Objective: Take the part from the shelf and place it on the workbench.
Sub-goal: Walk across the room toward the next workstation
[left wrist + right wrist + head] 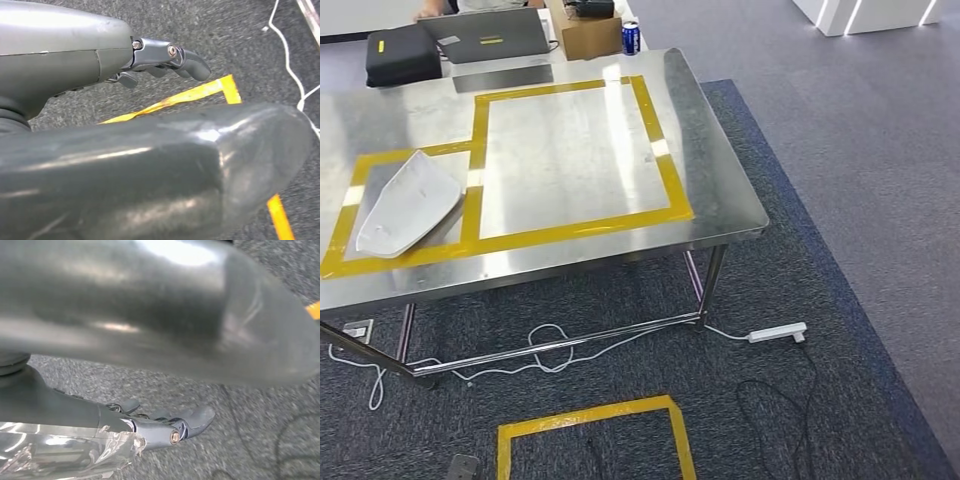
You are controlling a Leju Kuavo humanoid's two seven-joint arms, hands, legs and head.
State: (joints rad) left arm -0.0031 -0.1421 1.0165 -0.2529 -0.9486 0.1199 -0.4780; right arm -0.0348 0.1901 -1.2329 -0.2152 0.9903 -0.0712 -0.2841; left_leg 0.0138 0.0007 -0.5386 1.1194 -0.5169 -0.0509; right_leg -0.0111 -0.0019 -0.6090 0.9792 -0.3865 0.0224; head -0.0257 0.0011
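Lying flat, white part (407,203) is seen on workbench (712,190), in yellow-taped box at its left end. L hand (158,115) & R hand (151,340) are held over carpet, fingers (171,55) straight, nothing grasped

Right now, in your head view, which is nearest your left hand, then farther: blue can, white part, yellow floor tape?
1. Yellow floor tape, on the carpet by the left hand.
2. White part, on the workbench's left side.
3. Blue can, beyond the far edge.

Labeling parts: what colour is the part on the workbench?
White part, clearest in the head view.
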